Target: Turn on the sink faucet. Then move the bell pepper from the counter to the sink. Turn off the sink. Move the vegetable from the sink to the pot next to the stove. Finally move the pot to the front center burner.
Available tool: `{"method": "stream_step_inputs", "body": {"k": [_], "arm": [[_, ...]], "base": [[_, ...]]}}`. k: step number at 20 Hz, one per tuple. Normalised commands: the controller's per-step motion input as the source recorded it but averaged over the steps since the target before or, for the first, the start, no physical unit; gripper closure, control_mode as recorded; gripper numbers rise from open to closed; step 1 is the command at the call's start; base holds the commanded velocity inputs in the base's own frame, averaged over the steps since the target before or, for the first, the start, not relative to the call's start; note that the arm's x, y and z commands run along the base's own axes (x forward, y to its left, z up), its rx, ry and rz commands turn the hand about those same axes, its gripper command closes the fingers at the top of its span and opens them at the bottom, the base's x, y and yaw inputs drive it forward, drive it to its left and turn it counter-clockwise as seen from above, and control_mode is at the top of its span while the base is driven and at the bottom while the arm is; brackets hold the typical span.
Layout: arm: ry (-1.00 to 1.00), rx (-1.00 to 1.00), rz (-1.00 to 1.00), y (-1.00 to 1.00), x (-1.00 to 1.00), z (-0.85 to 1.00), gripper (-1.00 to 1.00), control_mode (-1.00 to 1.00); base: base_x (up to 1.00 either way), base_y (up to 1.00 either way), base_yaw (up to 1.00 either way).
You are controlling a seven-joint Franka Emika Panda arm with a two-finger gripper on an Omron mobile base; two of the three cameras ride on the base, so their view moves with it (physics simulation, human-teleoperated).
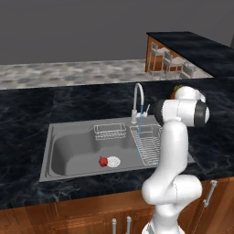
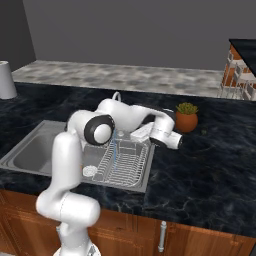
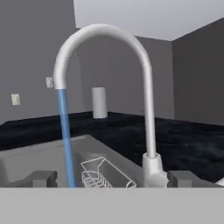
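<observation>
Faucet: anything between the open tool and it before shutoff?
Nothing visible. In the hand view the faucet stands straight ahead of the open tool, water stream off to one side.

Dark marbled bench (image 1: 27, 109) carried an inset steel sink (image 1: 59, 153). A potted plant (image 2: 186, 117) stood on it right of the faucet (image 1: 138, 103); a white cylinder (image 2: 6, 80) stood at its far left end.
</observation>
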Motion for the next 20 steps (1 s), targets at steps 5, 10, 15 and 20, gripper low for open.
{"method": "stream_step_inputs", "body": {"k": [5,10,15,20], "arm": [[-0.02,-0.01,0.06,0.14,0.41,0.0,-1.0,-1.0],[0.05,-0.07,0.0,0.2,0.29,-0.06,-1.0,-1.0],[0.03,-0.09,0.0,0.2,0.15,-0.21,-1.0,-1.0],[0.0,-0.03,0.0,0.08,0.21,-0.12,-1.0,-1.0]], "base": [[0.0,0.0,0.0],[0.0,0.0,0.0],[0.0,0.0,0.0],[0.0,0.0,0.0]]}}
